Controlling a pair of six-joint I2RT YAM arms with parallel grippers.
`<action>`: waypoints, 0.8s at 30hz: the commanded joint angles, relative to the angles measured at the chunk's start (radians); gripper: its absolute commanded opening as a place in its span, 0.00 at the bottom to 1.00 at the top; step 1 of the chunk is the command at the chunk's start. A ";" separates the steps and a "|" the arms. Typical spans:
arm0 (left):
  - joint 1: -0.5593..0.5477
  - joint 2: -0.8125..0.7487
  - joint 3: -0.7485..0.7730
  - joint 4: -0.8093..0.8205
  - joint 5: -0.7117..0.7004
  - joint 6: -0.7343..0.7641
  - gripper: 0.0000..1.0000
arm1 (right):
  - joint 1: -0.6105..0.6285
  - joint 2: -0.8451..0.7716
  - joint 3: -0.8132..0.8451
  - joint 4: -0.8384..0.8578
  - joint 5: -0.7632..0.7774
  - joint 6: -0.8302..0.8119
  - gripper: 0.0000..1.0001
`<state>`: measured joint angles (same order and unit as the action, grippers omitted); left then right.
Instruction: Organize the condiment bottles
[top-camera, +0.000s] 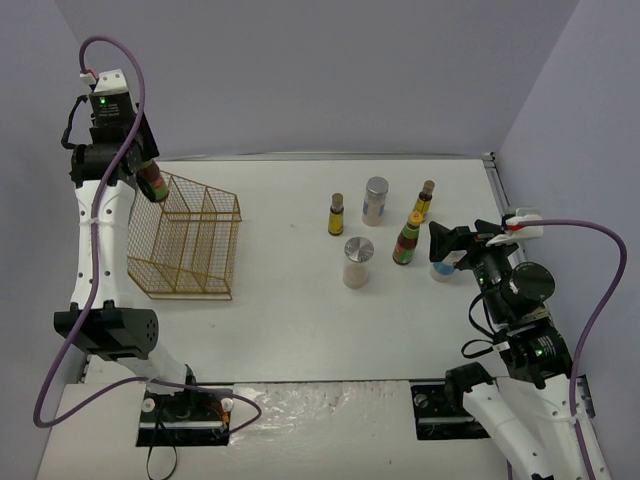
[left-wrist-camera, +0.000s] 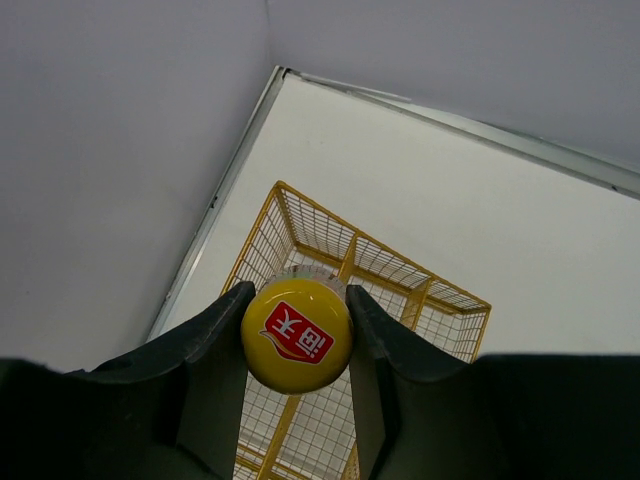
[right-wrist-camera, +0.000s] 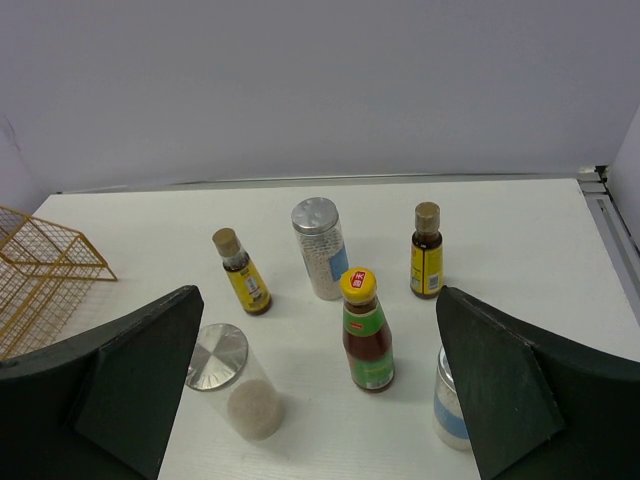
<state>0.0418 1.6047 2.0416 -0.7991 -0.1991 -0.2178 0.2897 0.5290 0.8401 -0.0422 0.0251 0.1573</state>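
Note:
My left gripper (top-camera: 146, 172) is shut on a yellow-capped sauce bottle (top-camera: 152, 181) and holds it in the air over the far left corner of the gold wire rack (top-camera: 186, 242). In the left wrist view the bottle's cap (left-wrist-camera: 296, 334) sits between my fingers, above the rack (left-wrist-camera: 352, 262). On the table stand a second sauce bottle (top-camera: 407, 239), two slim dark bottles (top-camera: 336, 214) (top-camera: 425, 200) and three silver-lidded jars (top-camera: 375, 200) (top-camera: 357, 262) (top-camera: 443, 268). My right gripper (top-camera: 447, 245) is open and empty, next to the rightmost jar (right-wrist-camera: 452, 400).
The rack has several open-topped compartments and stands at the table's left side, close to the left wall. In the right wrist view the sauce bottle (right-wrist-camera: 366, 330) stands between my open fingers, with the rack (right-wrist-camera: 40, 270) at far left. A metal rail (top-camera: 492, 170) edges the table's right side.

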 joint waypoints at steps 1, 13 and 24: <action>0.047 -0.050 -0.003 0.201 -0.031 -0.020 0.00 | 0.005 -0.011 -0.007 0.071 -0.008 0.008 1.00; 0.058 -0.075 -0.141 0.300 -0.066 -0.072 0.00 | 0.007 -0.027 -0.019 0.071 0.003 0.010 1.00; 0.059 -0.082 -0.314 0.429 -0.147 -0.137 0.00 | 0.014 -0.053 -0.040 0.071 0.016 0.013 1.00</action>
<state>0.0994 1.5835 1.7203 -0.5896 -0.2840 -0.3155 0.2915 0.4813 0.8012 -0.0425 0.0263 0.1604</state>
